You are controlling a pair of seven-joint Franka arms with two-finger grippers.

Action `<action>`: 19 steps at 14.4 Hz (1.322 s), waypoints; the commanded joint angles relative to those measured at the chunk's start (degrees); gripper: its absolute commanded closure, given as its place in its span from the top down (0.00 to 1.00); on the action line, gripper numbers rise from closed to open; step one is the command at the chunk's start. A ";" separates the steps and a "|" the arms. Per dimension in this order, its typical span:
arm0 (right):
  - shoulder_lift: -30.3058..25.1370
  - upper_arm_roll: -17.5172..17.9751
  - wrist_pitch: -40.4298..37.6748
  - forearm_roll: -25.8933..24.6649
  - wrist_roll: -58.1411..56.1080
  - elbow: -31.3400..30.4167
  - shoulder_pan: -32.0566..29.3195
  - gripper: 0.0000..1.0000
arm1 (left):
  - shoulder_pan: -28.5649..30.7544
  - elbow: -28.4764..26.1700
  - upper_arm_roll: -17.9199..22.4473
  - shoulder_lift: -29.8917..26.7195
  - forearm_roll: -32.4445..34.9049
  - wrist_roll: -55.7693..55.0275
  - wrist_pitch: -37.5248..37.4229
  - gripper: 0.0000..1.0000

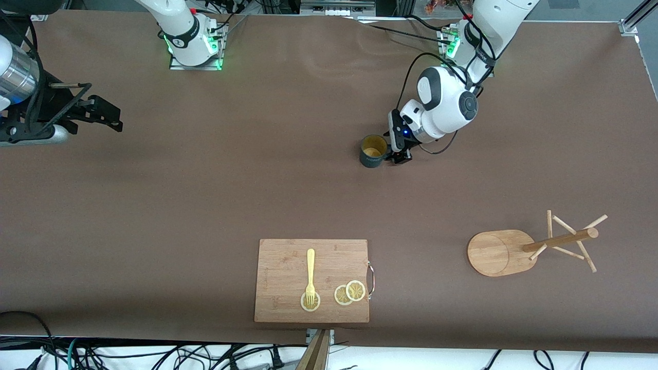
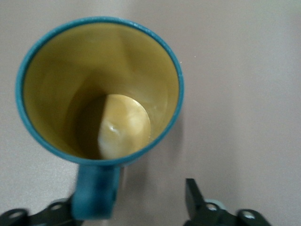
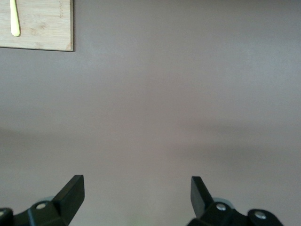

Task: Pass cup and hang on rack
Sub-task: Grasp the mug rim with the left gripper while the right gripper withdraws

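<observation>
The cup (image 1: 372, 150), dark teal outside and mustard-yellow inside, stands upright on the brown table in front of the left arm's base. In the left wrist view the cup (image 2: 99, 89) fills the left of the frame, with its handle (image 2: 95, 193) between my fingers. My left gripper (image 1: 400, 154) is open right beside the cup; both fingers show, the tip of the left one hidden by the handle. The rack (image 1: 496, 252), a light wooden mug tree with thin pegs, sits nearer the front camera at the left arm's end. My right gripper (image 1: 109, 118) is open and empty, waiting at the right arm's end.
A wooden cutting board (image 1: 288, 267) lies near the table's front edge, with a yellow fork (image 1: 310, 275) and lemon slices (image 1: 350, 293) on it. Its corner shows in the right wrist view (image 3: 42, 28). Bare brown table lies between the cup and the rack.
</observation>
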 commanded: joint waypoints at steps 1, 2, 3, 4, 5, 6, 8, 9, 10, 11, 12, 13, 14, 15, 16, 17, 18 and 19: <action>0.30 0.60 0.06 -0.32 -0.77 1.01 -0.40 1.00 | -0.71 1.44 -0.05 0.96 -2.84 1.93 0.82 0.72; 0.30 0.51 0.06 -0.32 -0.77 0.93 -0.40 1.00 | -0.71 1.62 -0.05 0.96 -2.76 1.93 0.82 0.66; 0.30 0.51 0.24 -0.32 -0.77 1.01 -0.40 1.00 | -0.71 1.71 -0.05 0.96 -2.76 1.93 0.82 0.62; 0.30 0.51 0.15 -0.32 -0.77 0.93 -0.32 1.00 | -0.71 1.80 -0.05 0.96 -2.76 1.93 0.82 0.52; 0.30 0.51 0.15 -0.23 -0.77 1.01 -0.32 1.00 | -0.62 1.80 -0.05 0.96 -2.84 1.50 0.82 0.30; 0.30 0.51 0.15 -0.14 -0.77 0.93 -0.32 1.00 | -0.62 1.89 -0.05 0.96 -2.84 1.49 0.82 0.26; 0.30 0.51 -0.02 -0.23 -0.77 0.93 -0.32 1.00 | -0.62 1.89 0.04 0.88 -2.84 1.40 0.82 0.13; 0.30 0.51 -0.02 -0.14 -0.77 0.93 -0.32 1.00 | -0.53 2.23 0.04 0.88 -2.84 1.40 0.73 0.02; 0.30 0.51 -0.02 -0.14 -0.77 0.93 -0.32 1.00 | -0.53 2.67 0.04 0.96 -2.93 1.32 0.47 0.00; 0.30 0.60 0.15 -0.14 -0.77 0.93 -0.32 1.00 | -0.44 2.85 0.04 0.96 -3.02 1.14 0.20 0.00; 0.30 0.60 0.15 -0.14 -0.77 0.93 -0.32 1.00 | -0.18 3.20 0.04 0.96 -3.02 1.14 0.11 0.00; 0.30 0.60 0.15 -0.14 -0.77 0.93 -0.23 1.00 | 0.17 3.73 0.21 0.79 -3.02 0.79 -0.15 0.00; 0.30 0.69 0.15 -0.05 -0.77 0.93 -0.23 1.00 | 0.70 4.69 0.47 0.35 -3.11 0.00 -1.98 0.00; 0.30 0.69 0.15 -0.05 -0.77 0.93 -0.31 1.00 | 2.18 5.83 0.65 -0.26 -3.02 -0.96 -5.13 0.00; 0.30 0.69 0.15 -0.05 -0.77 0.93 -0.23 1.00 | 3.85 6.45 1.09 -1.05 -3.02 -2.45 -8.55 0.00; 0.30 0.69 0.15 -0.05 -0.77 0.93 -0.23 1.00 | 5.00 7.07 2.40 -2.19 -3.02 -4.12 -12.15 0.00; 0.30 0.69 0.15 -0.05 -0.77 0.93 -0.31 1.00 | 5.70 7.86 3.80 -3.16 -2.93 -5.70 -16.28 0.00; 0.30 0.69 0.15 -0.05 -0.77 0.93 -0.32 1.00 | 6.58 8.91 5.47 -4.04 -2.85 -7.89 -20.59 0.00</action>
